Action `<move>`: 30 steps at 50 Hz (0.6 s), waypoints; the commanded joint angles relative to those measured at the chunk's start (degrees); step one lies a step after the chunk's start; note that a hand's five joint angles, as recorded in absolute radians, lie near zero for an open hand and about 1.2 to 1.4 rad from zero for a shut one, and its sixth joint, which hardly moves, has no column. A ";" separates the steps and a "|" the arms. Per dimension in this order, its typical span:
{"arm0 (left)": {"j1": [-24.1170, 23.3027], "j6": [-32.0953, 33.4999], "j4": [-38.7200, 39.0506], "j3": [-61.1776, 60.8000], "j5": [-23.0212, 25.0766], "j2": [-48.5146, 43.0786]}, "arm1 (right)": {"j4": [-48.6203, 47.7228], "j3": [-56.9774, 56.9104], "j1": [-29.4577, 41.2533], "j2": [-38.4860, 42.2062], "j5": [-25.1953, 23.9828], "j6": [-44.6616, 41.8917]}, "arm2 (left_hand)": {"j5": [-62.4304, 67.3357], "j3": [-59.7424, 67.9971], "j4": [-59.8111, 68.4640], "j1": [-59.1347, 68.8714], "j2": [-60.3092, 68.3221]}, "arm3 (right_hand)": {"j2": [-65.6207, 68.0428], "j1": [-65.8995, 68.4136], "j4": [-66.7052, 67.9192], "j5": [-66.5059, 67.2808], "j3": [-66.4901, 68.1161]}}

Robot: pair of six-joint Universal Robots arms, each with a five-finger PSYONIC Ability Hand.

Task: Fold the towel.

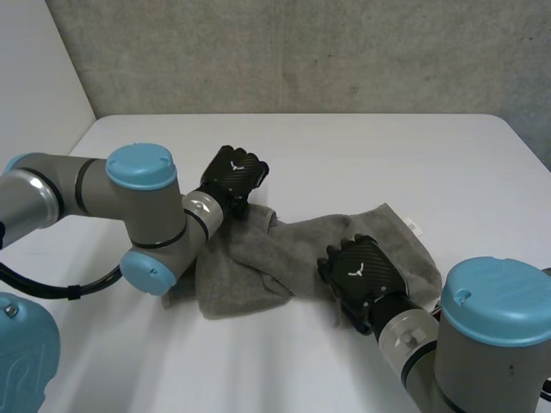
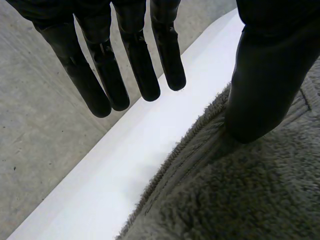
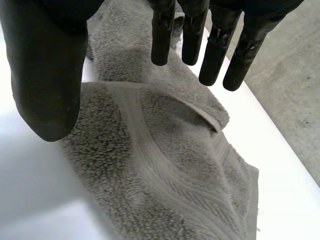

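The right hand (image 1: 357, 268), fingers straight and apart, is above the near right part of the grey terry towel (image 1: 250, 267), which lies rumpled mid-table. Its wrist view shows a woven band and a folded flap. The left hand (image 1: 231, 176), fingers also straight, is at the towel's far left edge. Bare white table (image 1: 387, 155) lies beyond.

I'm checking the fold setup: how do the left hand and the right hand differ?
The left hand sits at the far edge of the towel, thumb on the cloth; the right hand hangs over its near edge, thumb seemingly clear. Both are open, fingers straight.
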 commanded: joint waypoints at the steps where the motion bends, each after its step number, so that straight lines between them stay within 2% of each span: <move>1: -0.04 0.15 0.20 1.91 0.06 -3.30 | -0.56 -0.19 0.19 1.41 -0.20 -0.12 | -14.93 -5.44 -6.28 -5.79 -5.81 | -2.01 -2.37 -1.42 0.30 -1.98; 7: -0.04 1.82 0.20 2.35 1.46 -4.97 | -0.83 -1.07 -0.34 4.57 -0.29 -0.65 | -14.43 -4.94 -5.78 -5.28 -5.31 | -0.17 -0.53 0.42 2.14 -0.14; 11: -0.13 2.88 0.20 2.35 3.57 -5.50 | -0.83 -1.51 -0.42 5.81 -0.29 -0.74 | -10.39 -0.90 -1.74 -1.24 -1.27 | 6.74 6.37 7.32 9.05 6.77; 13: -0.13 3.23 0.20 2.43 5.67 -5.94 | -0.74 -2.12 -0.43 6.51 -0.29 -0.83 | 0.98 10.47 9.63 10.13 10.10 | 19.78 19.41 20.36 22.09 19.81; 14: -0.13 3.23 0.20 2.44 5.68 -5.94 | -0.74 -2.13 -0.42 6.51 -0.29 -0.83 | 1.05 10.54 9.70 10.19 10.17 | 19.86 19.49 20.44 22.17 19.89; 16: -0.04 3.23 0.20 3.31 5.86 -6.11 | -0.30 -3.26 -0.42 7.21 -0.21 -1.26 | 15.26 24.75 23.92 24.41 24.38 | 40.77 40.41 41.36 43.08 40.80; 17: -0.04 3.23 0.20 3.31 5.86 -6.11 | -0.30 -3.27 -0.42 7.21 -0.20 -1.27 | 15.34 24.84 24.00 24.49 24.46 | 40.88 40.52 41.47 43.19 40.91; 18: -0.04 3.14 0.29 3.92 5.68 -5.94 | -0.30 -4.05 -0.51 7.39 0.14 -1.79 | 24.17 33.66 32.82 33.32 33.29 | 50.88 50.51 51.46 53.19 50.90; 19: -0.04 3.14 0.29 3.93 5.68 -5.94 | -0.30 -4.06 -0.51 7.39 0.15 -1.79 | 24.26 33.75 32.91 33.41 33.38 | 50.98 50.61 51.56 53.29 51.00; 20: -0.04 3.14 0.55 4.45 5.16 -5.68 | -0.30 -5.10 -0.60 7.30 0.41 -2.31 | 24.40 33.90 33.06 33.55 33.52 | 56.91 56.55 57.50 59.22 56.94; 22: -0.04 2.97 1.35 5.07 3.92 -5.15 | -0.30 -6.43 -0.60 6.86 0.76 -2.58 | 24.41 33.90 33.06 33.55 33.53 | 56.97 56.61 57.56 59.28 57.00; 24: 0.40 2.00 4.41 5.77 -0.18 -3.75 | -0.47 -9.93 -0.78 5.90 0.85 -2.67 | 24.41 33.90 33.06 33.55 33.53 | 56.97 56.61 57.56 59.28 57.00; 25: 0.40 2.00 4.42 5.77 -0.21 -3.74 | -0.47 -9.95 -0.78 5.89 0.85 -2.67 | 24.41 33.90 33.06 33.55 33.53 | 56.97 56.61 57.56 59.28 57.00; 27: 2.50 -0.10 7.75 5.77 -4.67 -0.77 | -0.82 -15.02 -2.00 4.76 0.85 -2.32 | 24.41 33.90 33.06 33.55 33.53 | 56.97 56.61 57.56 59.28 57.00; 30: 3.56 -1.52 8.91 6.04 -6.27 0.48 | -0.83 -18.03 -3.76 4.49 0.59 -1.88 | 24.41 33.90 33.06 33.55 33.53 | 56.97 56.61 57.56 59.28 57.00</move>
